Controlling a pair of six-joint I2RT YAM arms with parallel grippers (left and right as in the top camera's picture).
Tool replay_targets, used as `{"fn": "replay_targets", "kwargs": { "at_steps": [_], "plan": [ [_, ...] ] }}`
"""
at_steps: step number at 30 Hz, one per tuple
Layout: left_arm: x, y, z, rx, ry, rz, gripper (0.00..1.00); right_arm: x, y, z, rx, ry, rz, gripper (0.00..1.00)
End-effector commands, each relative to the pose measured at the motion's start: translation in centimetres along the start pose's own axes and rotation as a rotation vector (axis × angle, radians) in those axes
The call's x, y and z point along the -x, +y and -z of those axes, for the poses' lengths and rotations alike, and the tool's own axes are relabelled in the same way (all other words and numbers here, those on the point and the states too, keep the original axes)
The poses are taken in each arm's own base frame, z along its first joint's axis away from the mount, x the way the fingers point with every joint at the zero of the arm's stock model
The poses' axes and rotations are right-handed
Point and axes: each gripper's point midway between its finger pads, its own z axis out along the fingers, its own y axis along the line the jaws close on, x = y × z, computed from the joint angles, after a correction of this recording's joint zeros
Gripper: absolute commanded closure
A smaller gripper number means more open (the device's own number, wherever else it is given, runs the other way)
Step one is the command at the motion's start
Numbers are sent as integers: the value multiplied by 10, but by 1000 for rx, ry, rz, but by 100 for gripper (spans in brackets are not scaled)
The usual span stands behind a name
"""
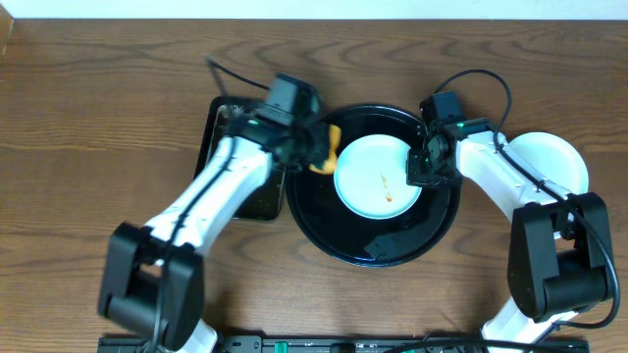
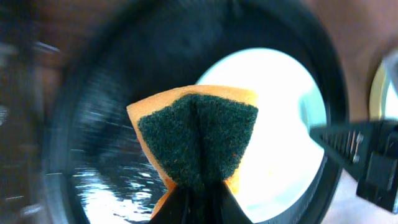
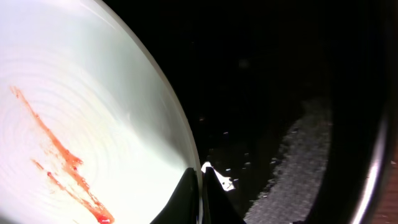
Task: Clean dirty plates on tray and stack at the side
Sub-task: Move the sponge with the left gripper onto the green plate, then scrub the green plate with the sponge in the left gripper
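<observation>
Starting wide: the wooden counter (image 1: 98,118) is our stage, and just right of its middle sits the big round tray (image 1: 334,230), glossy black with a raised rim. Beside it, toward the counter's left edge, lies a smaller rectangular tray (image 1: 257,201), mostly hidden under the left arm. Over by the right edge, clear of the round tray, a pale side plate (image 1: 554,157) lies flat. That looks like the stacking spot, but the right arm covers enough of it that I can't tell whether it's one plate or more.

Now the action! A single mint plate (image 1: 368,181) rests on the tray, nudged slightly toward the counter's far edge, and it's dirty: an orange-red smear (image 3: 62,168) streaks across its face. The right gripper (image 3: 202,193) has clamped down on that plate's right-hand rim, a finger on either side, pinning it for the scrub. On the opposite side, the left gripper (image 2: 198,202) is squeezing a yellow sponge (image 2: 199,134) so hard that it folds, green scouring face outward. The sponge hangs at the plate's left rim, and whether it touches the plate I cannot tell.

So where do we stand? By my read, this is the only plate left on the tray, and its cleaning hasn't bitten yet, because the sauce line looks whole. What remains is to wipe that streak away, lift the plate off the tray and set it with the one by the right edge.
</observation>
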Motion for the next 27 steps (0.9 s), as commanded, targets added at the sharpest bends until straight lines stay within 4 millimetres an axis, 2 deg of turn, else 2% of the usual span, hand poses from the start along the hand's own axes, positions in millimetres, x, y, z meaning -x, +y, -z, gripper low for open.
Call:
{"fn": "replay_targets", "kwargs": {
  "at_steps": [1, 8, 15, 20, 24, 27],
  "plan": [
    [-19, -25, -22, -91, 90, -59, 93, -7, 6, -4, -6, 16, 40, 99],
    [-49, -70, -53, -243, 198, -49, 93, -8, 7, -4, -3, 19, 38, 99],
    [-64, -77, -79, -223, 254, 119, 93, -9, 7, -4, -5, 26, 38, 99],
    [-70, -82, -98, -237, 271, 154, 93, -10, 8, -4, 0, 29, 38, 99],
    [-70, -98, -104, -292, 266, 153, 93, -10, 8, -4, 0, 30, 38, 99],
    [-69, -101, -107, -281, 245, 172, 93, -10, 8, -4, 1, 30, 38, 99]
  ]
}}
